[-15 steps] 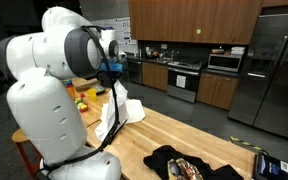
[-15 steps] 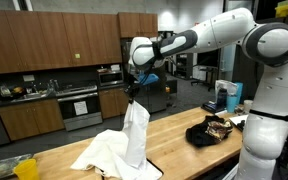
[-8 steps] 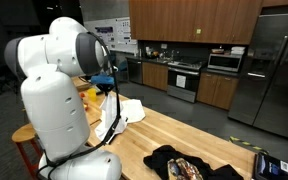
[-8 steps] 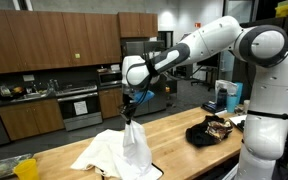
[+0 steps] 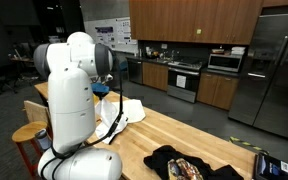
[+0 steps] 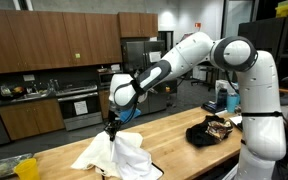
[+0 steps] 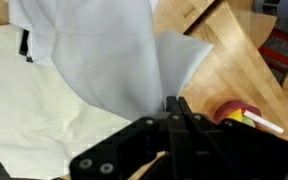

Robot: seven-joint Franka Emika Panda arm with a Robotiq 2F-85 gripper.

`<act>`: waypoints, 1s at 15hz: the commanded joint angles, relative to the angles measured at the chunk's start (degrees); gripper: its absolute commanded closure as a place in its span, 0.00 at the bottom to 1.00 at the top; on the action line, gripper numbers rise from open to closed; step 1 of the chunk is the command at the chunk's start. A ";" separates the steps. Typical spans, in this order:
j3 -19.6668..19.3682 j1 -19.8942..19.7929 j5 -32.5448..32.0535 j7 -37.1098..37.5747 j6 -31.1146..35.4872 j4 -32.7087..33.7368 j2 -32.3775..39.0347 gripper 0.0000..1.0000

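The claw [image 6: 111,127], pinching one corner of the white cloth [image 6: 127,155], hangs low over the left part of the wooden desk [image 6: 174,140], so the cloth peaks at the pinch while its remainder pools on the desk, well apart from the dark bundle [image 6: 212,130] at right.

Two pale cloths [image 6: 132,152], one dark bundle [image 6: 212,129]

Cloth [image 6: 117,156] on countertop [image 6: 180,146], bag [image 6: 212,130] well apart

white cloth [image 6: 127,155], rumpled, top pulled up in a peak, bottom heaped
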 commanded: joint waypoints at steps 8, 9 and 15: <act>-0.38 -0.60 0.42 0.13 0.49 0.52 -0.70 0.44; -0.84 -1.26 0.76 0.21 1.01 0.03 -2.04 0.38; -7.31 -7.35 -3.48 2.92 5.86 -4.99 -13.13 0.01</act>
